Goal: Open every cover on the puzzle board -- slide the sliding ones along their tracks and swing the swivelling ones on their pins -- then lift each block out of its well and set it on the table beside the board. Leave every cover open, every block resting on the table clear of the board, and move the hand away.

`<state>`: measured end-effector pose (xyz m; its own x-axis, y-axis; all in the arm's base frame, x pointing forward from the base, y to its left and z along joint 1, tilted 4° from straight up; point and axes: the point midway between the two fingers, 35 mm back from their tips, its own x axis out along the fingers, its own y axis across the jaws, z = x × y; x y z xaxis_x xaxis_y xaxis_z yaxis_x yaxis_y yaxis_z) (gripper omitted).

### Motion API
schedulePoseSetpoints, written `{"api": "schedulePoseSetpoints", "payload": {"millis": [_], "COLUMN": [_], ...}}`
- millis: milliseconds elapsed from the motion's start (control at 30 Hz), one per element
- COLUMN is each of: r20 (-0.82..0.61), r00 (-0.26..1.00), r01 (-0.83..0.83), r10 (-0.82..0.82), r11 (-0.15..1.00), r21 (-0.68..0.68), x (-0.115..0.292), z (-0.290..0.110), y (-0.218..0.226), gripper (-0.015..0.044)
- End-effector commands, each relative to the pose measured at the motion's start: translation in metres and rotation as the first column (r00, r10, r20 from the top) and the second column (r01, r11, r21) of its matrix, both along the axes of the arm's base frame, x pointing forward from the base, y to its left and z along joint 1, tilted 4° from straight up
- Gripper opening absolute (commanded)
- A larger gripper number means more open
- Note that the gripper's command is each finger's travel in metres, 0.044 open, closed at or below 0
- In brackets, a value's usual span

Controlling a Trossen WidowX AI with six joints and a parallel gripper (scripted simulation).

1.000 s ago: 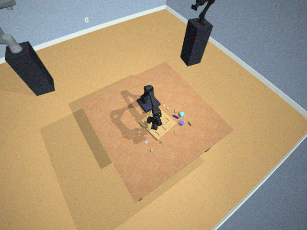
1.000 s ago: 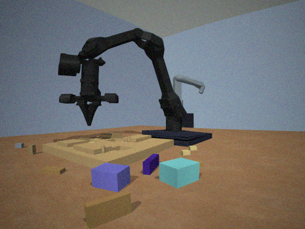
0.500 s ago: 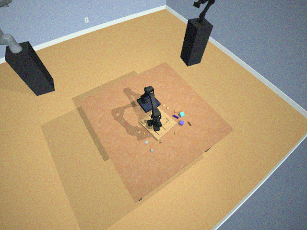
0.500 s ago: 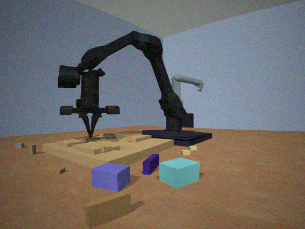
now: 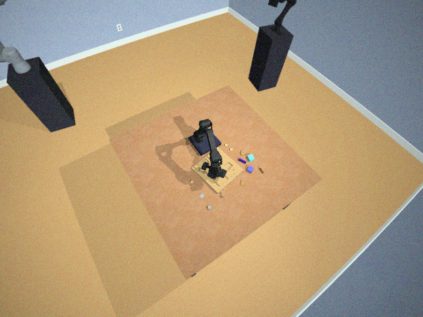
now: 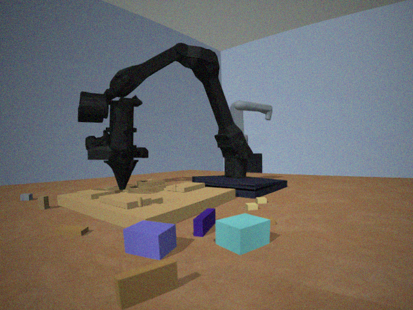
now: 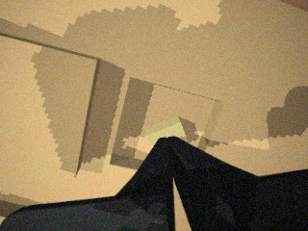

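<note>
The tan puzzle board (image 5: 222, 185) (image 6: 151, 215) (image 7: 250, 53) lies in front of the arm's base. My gripper (image 6: 122, 186) (image 5: 214, 174) (image 7: 166, 144) is shut, points straight down and has its tips at the board's top. In the wrist view a pale green block (image 7: 166, 130) sits in a well right at the fingertips, partly hidden by them. Nothing is between the fingers. A violet block (image 6: 150, 238) (image 5: 250, 169), a dark purple block (image 6: 204, 221) (image 5: 242, 160) and a cyan block (image 6: 242, 233) (image 5: 250, 157) rest on the table beside the board.
Small tan pieces (image 6: 146, 283) (image 6: 251, 206) (image 6: 71, 230) lie around the board. Two small grey blocks (image 5: 201, 195) (image 5: 208, 207) lie off the board's other side. The arm's dark base plate (image 6: 243, 183) (image 5: 199, 144) sits behind the board. Two dark pedestals (image 5: 269, 57) (image 5: 41, 94) stand far off.
</note>
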<state>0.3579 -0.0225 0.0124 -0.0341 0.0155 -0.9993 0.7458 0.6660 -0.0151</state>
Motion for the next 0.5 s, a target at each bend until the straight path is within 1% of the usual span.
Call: {"api": "schedulePoseSetpoints", "payload": {"millis": [0, 467], "r20": [-0.004, -0.004], "r00": [0.959, 0.959], "r01": [-0.283, -0.283], "r10": [0.283, 0.283], "r11": [0.959, 0.959], "r21": [0.017, 0.017], "x": [-0.0038, -0.0027], "z": [-0.0064, -0.0069], "y": [0.0014, 0.0007], "gripper": [0.0, 0.0]}}
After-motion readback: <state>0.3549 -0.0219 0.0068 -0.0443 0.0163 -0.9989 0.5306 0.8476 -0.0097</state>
